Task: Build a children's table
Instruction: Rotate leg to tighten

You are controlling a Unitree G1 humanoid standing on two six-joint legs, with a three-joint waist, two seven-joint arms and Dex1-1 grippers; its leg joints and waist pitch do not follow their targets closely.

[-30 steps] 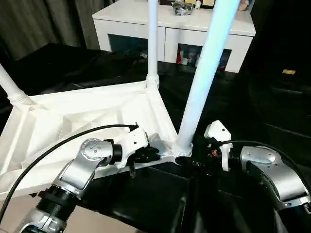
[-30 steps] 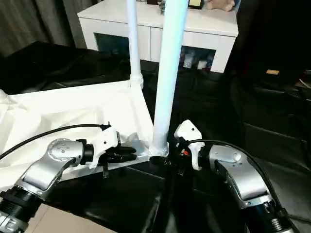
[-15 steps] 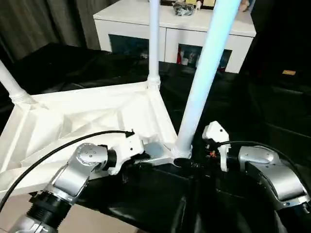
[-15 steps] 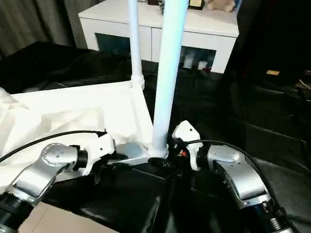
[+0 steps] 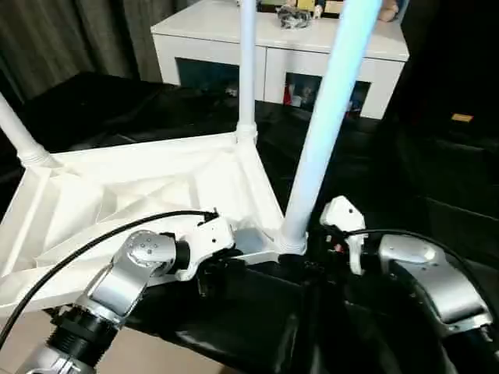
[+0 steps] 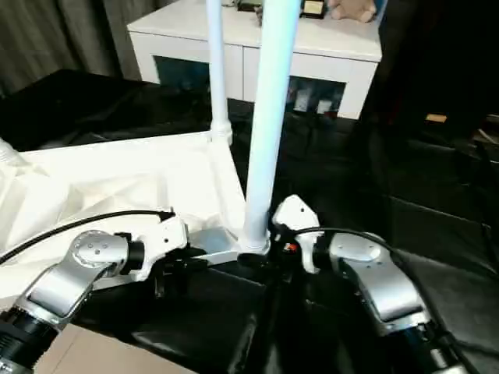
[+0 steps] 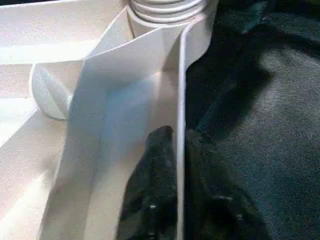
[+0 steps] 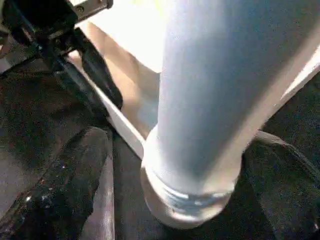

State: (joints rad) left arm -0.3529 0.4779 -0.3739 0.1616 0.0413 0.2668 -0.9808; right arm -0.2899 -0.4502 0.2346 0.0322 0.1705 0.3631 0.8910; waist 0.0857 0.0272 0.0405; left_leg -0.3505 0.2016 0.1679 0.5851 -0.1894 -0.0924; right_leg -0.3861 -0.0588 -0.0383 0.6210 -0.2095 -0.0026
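Children's table (image 5: 156, 187) lay upside down, frame centre-left, legs up. Left pincer (image 7: 177, 165) pinched rim, steadying top. Right pincer (image 8: 165, 165) spread around near leg (image 5: 323, 125) base, probably seating it.

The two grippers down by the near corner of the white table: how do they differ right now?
The left gripper is shut on the table's raised rim, one black finger on each side. The right gripper stands wide open around the base of the near leg, one finger beside it, not clamping. Both work at the same corner of the upturned children's table.
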